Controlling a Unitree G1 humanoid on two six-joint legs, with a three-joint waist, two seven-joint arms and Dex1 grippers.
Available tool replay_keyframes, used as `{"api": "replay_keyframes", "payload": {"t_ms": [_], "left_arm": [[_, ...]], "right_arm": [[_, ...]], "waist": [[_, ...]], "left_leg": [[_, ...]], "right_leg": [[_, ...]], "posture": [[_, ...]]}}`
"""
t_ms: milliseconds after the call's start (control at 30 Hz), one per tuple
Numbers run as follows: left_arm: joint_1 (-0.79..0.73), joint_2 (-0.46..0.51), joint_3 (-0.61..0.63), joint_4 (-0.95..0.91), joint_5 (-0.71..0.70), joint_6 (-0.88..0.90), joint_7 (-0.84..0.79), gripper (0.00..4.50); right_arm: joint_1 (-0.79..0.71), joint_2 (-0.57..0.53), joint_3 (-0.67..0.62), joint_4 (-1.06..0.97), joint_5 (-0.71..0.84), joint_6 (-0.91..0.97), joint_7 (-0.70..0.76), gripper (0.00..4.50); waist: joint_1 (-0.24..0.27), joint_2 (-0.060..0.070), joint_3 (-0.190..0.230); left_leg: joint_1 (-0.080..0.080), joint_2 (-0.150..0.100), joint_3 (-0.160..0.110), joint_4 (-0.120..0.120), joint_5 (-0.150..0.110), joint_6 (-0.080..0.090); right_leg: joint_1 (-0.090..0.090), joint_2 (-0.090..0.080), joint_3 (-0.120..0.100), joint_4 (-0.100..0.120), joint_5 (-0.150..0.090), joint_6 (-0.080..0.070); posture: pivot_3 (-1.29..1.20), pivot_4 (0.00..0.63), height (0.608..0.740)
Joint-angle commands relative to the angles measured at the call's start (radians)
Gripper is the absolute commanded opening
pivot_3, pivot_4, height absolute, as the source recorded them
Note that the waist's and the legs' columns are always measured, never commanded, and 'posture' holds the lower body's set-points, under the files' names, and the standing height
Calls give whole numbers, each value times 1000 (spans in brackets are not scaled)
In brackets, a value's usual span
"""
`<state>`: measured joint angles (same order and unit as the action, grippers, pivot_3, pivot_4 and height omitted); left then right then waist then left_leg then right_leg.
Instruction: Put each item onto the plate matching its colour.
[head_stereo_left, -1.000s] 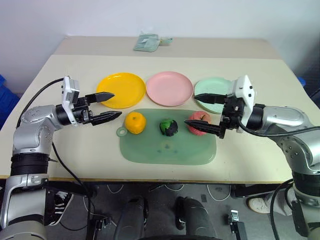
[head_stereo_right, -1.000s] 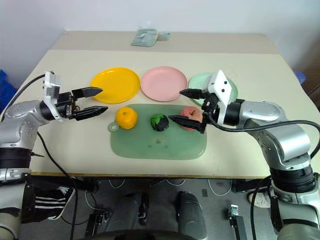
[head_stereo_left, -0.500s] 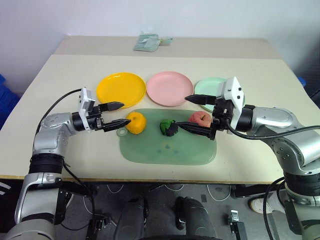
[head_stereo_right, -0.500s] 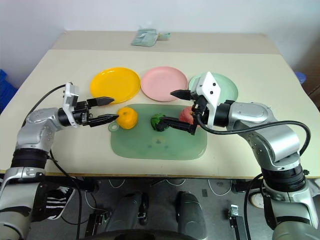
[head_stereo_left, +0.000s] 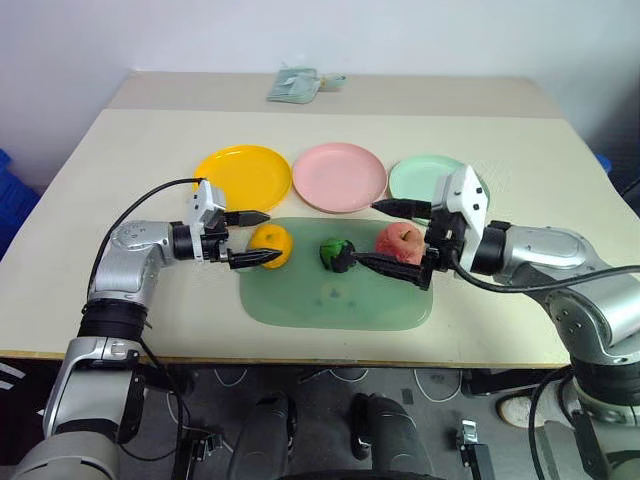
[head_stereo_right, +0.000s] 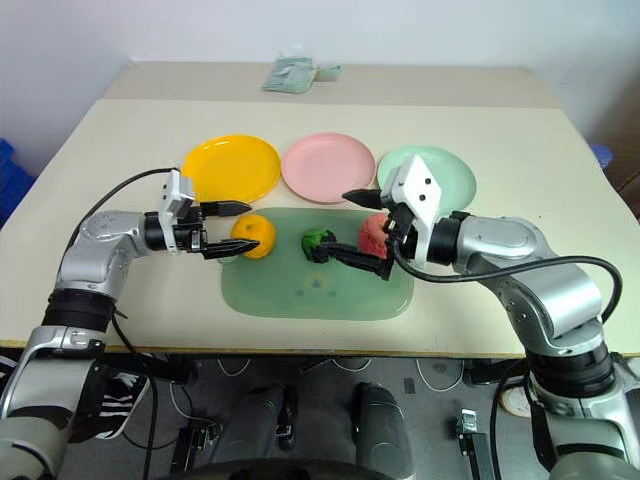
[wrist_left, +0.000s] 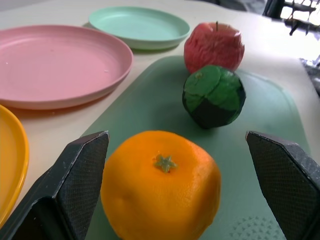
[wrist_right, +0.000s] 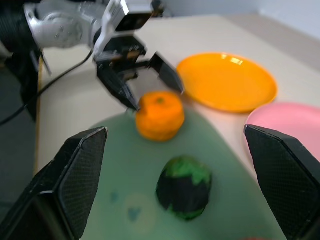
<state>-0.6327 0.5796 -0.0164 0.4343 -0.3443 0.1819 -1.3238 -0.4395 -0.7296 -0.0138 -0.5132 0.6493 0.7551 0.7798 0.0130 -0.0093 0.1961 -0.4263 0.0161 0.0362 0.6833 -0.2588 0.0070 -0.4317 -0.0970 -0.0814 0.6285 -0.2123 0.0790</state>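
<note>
Your left pincer (head_stereo_left: 250, 238) stands with its fingers spread, and the orange fruit (head_stereo_left: 271, 245) sits right at the tips: one finger passes behind it, the other in front, so it lies straight ahead along the pincer's own line, partly inside the gap but, as far as you can tell, not yet squeezed. In the left wrist view the orange fruit sits off-centre between the two pads, right up by the left one, with daylight only on the right. It is round, so no long axis matters; you only need to push on a little and close.

Beyond it, further along the same line on the green mat (head_stereo_left: 335, 300), come the dark green lump (head_stereo_left: 337, 253) and then the red apple (head_stereo_left: 401, 241). Your right pincer (head_stereo_left: 388, 238) is also spread wide, its fingers straddling the apple from the other side, holding nothing.

The yellow plate (head_stereo_left: 240, 176) lies just behind and a touch to the outside of your left pincer, on the counter (head_stereo_left: 150, 310), the nearest plate to that arm. The pink plate (head_stereo_left: 338, 175) and mint plate (head_stereo_left: 425, 178) are bare, further along.
</note>
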Motion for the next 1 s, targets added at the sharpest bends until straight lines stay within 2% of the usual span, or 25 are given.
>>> {"api": "replay_keyframes", "payload": {"t_ms": [33,300,400,500,667,700,867,1000], "left_arm": [[-32,-6,-10,16,32,-25,21,4500],[-59,-30,-35,130,98,-103,28,4500],[-64,-42,-14,145,85,-124,36,3667],[-85,-33,10,177,77,-143,50,3667],[-181,-51,118,269,41,-145,202,3667],[-213,-57,145,312,51,-173,282,3667],[-318,-75,206,477,96,-263,529,3667],[-360,-93,232,601,111,-339,645,3667]], "right_arm": [[-8,-9,-26,-40,7,-8,-6,4469],[-6,-8,-33,-41,10,-8,-16,4469],[-7,-3,-42,-40,14,-7,-27,4500],[-13,17,-55,-22,4,-23,-56,4500],[-86,160,-138,75,22,-84,-180,4500],[-98,185,-139,98,0,-103,-206,4500],[-118,238,-87,132,-76,-158,-247,4500],[-124,251,-64,131,-90,-168,-236,4500]], "waist": [[0,0,0],[0,0,0],[1,0,0],[0,0,0],[0,0,0],[0,0,0],[-1,-1,0],[-1,-1,0]], "left_leg": [[0,0,0,0,0,0],[0,0,0,0,0,0],[0,0,0,0,0,0],[0,0,0,0,0,0],[0,0,0,0,0,0],[0,0,0,0,0,0],[0,-2,0,0,0,0],[0,-3,3,0,0,0]], "right_leg": [[0,0,0,0,0,0],[0,0,0,0,0,0],[0,0,0,0,0,0],[0,0,0,0,0,0],[0,0,0,1,0,0],[0,0,0,1,0,0],[0,0,0,1,1,2],[0,0,0,1,1,2]], "posture": [[0,150,740],[0,150,740],[0,150,740],[0,150,740],[0,150,740],[0,150,740],[0,150,740],[0,150,740]]}}
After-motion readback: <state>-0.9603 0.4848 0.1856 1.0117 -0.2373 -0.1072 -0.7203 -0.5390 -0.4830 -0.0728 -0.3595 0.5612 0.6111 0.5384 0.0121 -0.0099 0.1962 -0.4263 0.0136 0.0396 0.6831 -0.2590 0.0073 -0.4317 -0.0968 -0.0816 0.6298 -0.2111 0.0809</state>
